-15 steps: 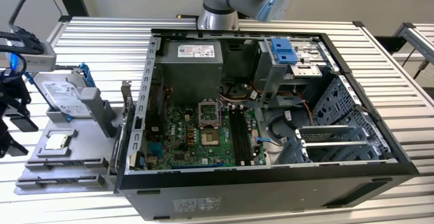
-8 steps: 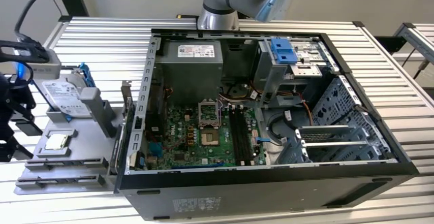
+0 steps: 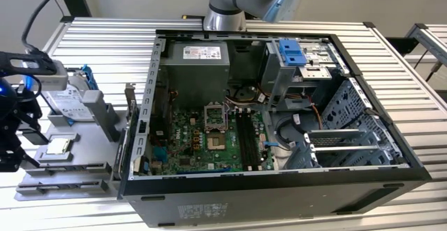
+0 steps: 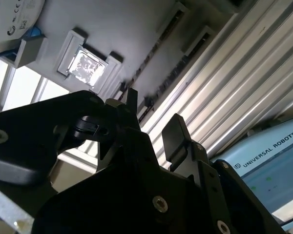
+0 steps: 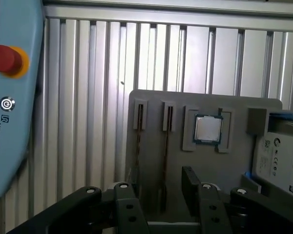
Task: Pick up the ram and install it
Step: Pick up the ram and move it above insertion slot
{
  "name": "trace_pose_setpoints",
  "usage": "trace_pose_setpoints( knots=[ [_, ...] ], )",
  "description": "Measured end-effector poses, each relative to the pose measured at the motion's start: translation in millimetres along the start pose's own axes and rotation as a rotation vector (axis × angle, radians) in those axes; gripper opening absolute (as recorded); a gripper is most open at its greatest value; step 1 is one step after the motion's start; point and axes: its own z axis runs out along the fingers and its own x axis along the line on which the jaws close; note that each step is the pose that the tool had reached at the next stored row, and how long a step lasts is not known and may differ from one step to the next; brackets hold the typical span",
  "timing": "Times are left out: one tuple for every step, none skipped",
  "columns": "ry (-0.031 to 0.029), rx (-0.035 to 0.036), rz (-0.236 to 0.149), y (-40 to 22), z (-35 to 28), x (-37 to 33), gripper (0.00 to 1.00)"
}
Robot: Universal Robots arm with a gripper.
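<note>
Claw (image 5: 158, 192): black, two-fingered, fingers spread apart and holding nothing. It hangs over a grey moulded parts tray (image 5: 205, 97) and shows in both wrist views.

Ram (image 5: 165, 146): a thin, long dark circuit-board stick, standing on edge in a narrow slot of the tray, in line with the gap between the claw's fingers. No finger touches it. In the second wrist view it is the stick nearer the processor (image 4: 149, 53).

Second dark stick (image 5: 138, 141): in the neighbouring slot, parallel and just beside the first.

Square silver processor chip (image 5: 207, 129): seated in its own recess beside the ram.

Silver hard drive in a blue bracket (image 5: 281, 156): at the tray's far end.

Tray and open black computer case (image 3: 279, 199), lying with its green motherboard (image 3: 202, 147) exposed: side by side on the ribbed aluminium counter (image 3: 391, 37).
</note>
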Motion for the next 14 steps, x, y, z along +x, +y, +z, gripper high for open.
trace_pose_setpoints(
  knots=[
    [0.0,0.0,0.0,0.2,1.5,0.0,1.0],
    [0.0001,-0.0001,0.0,0.5,3.1,0.1,1.0],
    [0.0,0.0,0.0,0.9,4.7,0.2,1.0],
    [-0.0001,0.0,0.0,1.2,6.2,0.2,1.0],
    [0.0,0.0,0.0,1.6,7.7,0.3,1.0],
    [0.0,-0.0001,0.0,1.9,9.2,0.3,1.0],
    [0.0,0.0,0.0,2.2,11.0,0.4,1.0],
    [0.0,-0.0001,0.0,2.4,12.7,0.4,1.0],
    [0.0,0.0001,0.0,2.7,14.4,0.4,1.0],
    [0.0,0.0,0.0,2.9,16.1,0.4,1.0],
    [0.0001,-0.0001,0.0,3.0,17.6,0.5,1.0],
    [0.0001,-0.0001,0.0,3.2,19.3,0.5,1.0],
    [0.0001,-0.0001,0.0,3.3,21.0,0.5,1.0],
    [0.0,-0.0001,0.0,3.5,22.4,0.5,1.0]
  ],
)
